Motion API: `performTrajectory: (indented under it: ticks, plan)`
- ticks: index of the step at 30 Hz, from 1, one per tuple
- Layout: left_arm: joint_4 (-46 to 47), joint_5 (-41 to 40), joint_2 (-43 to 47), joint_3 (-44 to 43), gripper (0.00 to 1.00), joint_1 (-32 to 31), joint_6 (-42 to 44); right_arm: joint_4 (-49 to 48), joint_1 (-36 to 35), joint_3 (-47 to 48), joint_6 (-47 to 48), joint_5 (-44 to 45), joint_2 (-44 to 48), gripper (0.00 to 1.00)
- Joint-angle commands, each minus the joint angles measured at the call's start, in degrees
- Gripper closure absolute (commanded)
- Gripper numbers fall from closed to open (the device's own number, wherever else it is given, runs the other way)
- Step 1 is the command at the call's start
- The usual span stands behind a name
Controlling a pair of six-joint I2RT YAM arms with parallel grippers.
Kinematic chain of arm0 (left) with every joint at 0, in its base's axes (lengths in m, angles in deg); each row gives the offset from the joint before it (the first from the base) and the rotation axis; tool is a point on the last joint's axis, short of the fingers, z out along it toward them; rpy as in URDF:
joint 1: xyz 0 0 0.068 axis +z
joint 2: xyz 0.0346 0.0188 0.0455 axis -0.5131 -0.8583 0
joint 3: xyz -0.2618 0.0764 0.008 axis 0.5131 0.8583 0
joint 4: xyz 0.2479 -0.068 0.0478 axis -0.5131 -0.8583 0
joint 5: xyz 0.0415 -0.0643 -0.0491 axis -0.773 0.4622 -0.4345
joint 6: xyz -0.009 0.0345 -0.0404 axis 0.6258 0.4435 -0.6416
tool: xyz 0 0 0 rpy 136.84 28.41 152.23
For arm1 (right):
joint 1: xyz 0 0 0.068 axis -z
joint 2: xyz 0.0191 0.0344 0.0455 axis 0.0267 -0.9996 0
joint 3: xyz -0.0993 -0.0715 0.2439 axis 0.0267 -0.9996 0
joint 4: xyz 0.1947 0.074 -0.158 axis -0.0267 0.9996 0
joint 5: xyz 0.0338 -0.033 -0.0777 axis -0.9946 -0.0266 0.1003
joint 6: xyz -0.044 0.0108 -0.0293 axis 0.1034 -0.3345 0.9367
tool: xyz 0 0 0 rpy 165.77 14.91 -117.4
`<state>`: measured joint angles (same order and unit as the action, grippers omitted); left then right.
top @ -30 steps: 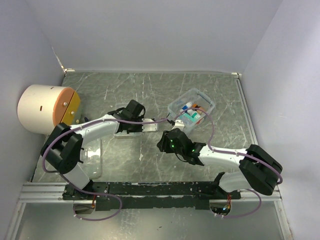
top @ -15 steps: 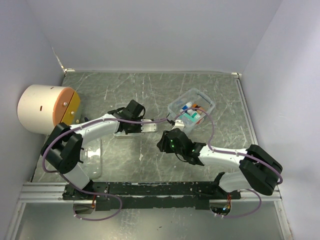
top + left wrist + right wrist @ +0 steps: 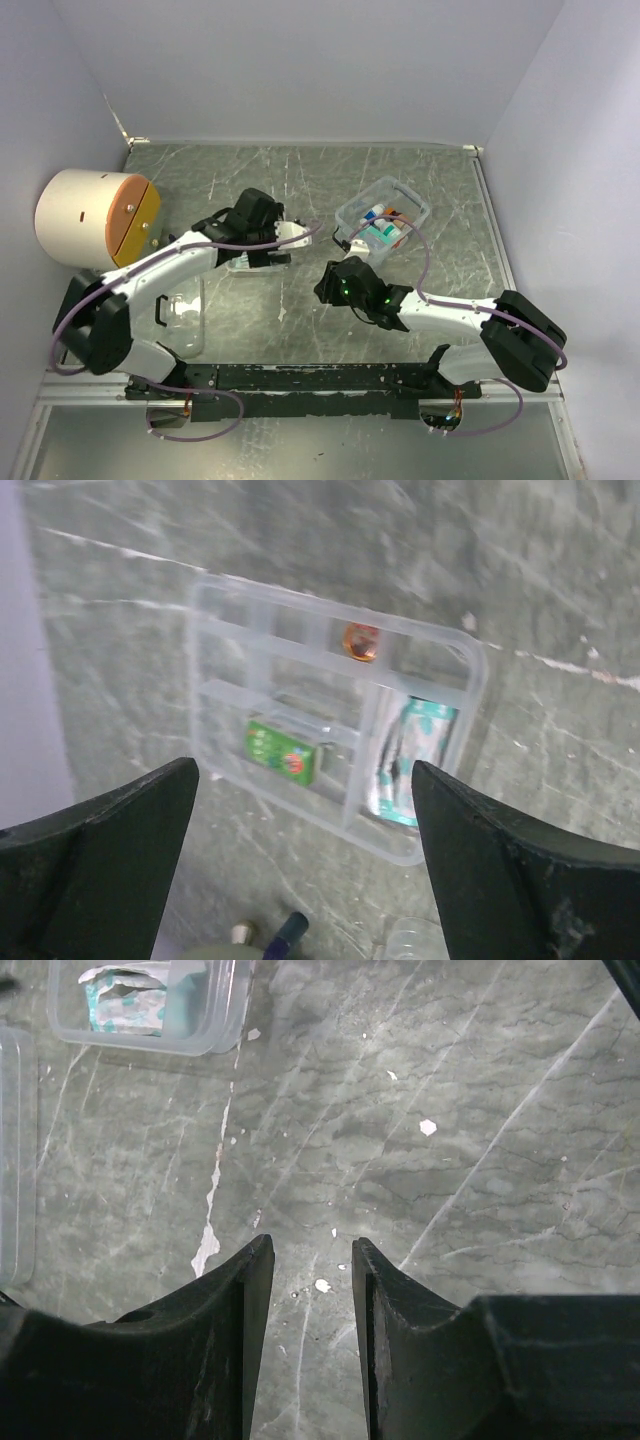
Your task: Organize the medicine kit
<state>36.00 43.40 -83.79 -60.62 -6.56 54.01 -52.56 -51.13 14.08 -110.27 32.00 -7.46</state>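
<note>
The medicine kit's clear divided tray [image 3: 385, 215] lies left of the table's centre. In the left wrist view the tray [image 3: 230, 610] holds a green packet [image 3: 283, 752], a small orange item [image 3: 360, 641] and a teal blister pack [image 3: 412, 750]. My left gripper [image 3: 298, 236] [image 3: 303, 770] hangs wide open above the tray, holding nothing. A clear case part with a black handle [image 3: 183, 315] lies at the near left. My right gripper [image 3: 325, 285] [image 3: 311, 1242] hovers over bare table, jaws partly open and empty. One tray corner [image 3: 215, 1020] shows there.
A big white-and-orange cylinder [image 3: 95, 218] lies against the left wall. A flat pale piece [image 3: 250, 262] rests under the left arm. A clear edge [image 3: 15, 1160] shows at the left border of the right wrist view. Purple cables loop near the tray. Walls close three sides.
My left gripper has opened wide and lifted off the table, and its elbow has swung out to the left. The right arm has not moved.
</note>
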Motion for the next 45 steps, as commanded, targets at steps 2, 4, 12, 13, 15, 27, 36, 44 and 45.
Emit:
performTrajectory:
  ticks: [2, 4, 12, 13, 15, 27, 36, 44, 45]
  plan:
    - [6.56, -1.36, 8.44, -3.08, 0.0, 0.43, -10.04, 2.69, 0.19, 2.62, 0.19, 1.93, 1.38, 0.62]
    - [7.13, -2.41, 11.55, -3.68, 0.0, 0.43, -15.78, 4.79, 0.19, 4.3, 0.9, 3.31, 1.91, 0.62]
    - [5.21, -14.26, 24.26, -5.43, 0.0, 0.44, -46.8, 16.72, 0.45, 14.95, 7.22, 8.02, 2.77, 0.59]
    - [2.52, -17.83, 24.95, -6.5, 0.01, 0.5, -50.04, 17.68, 0.65, 16.33, 8.05, 8.65, 2.73, 0.58]
    - [-2.64, -24.92, 26.82, -8.24, 0.01, 0.51, -57.71, 19.43, 1.24, 19.03, 9.43, 10.08, 2.5, 0.56]
    - [0.94, -4.46, 48.06, 11.52, 0.01, 0.52, -69.42, 29.02, 11.29, 34.43, 14.79, 17.75, -4.67, 0.31]
    - [5.5, -0.81, 40.2, 14.6, 0.01, 0.52, -76.57, 29.29, 18.11, 39.7, 22.55, 6.65, -15.08, 0.32]
    - [6.52, -6.3, 31.18, 12.84, 0.01, 0.53, -78.01, 28.13, 18.64, 41.35, 32.73, -6.66, -19.02, 0.37]
    - [6.84, -6.86, 29.9, 12.45, 0.02, 0.52, -78.0, 27.76, 18.65, 41.07, 33.82, -9.45, -18.68, 0.37]
